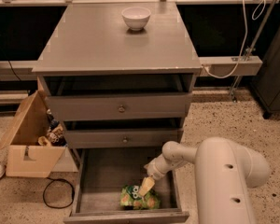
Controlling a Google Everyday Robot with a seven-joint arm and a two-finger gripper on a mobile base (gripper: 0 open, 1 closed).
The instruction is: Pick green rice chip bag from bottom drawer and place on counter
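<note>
camera view: claw point(146, 186) at green bag point(130, 199) in bottom drawer point(102, 177).

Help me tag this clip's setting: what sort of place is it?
Probably a lab or test space: speckled floor, open cardboard box beside a loose cable, and a robot gripper in a cabinet's bottom drawer.
</note>
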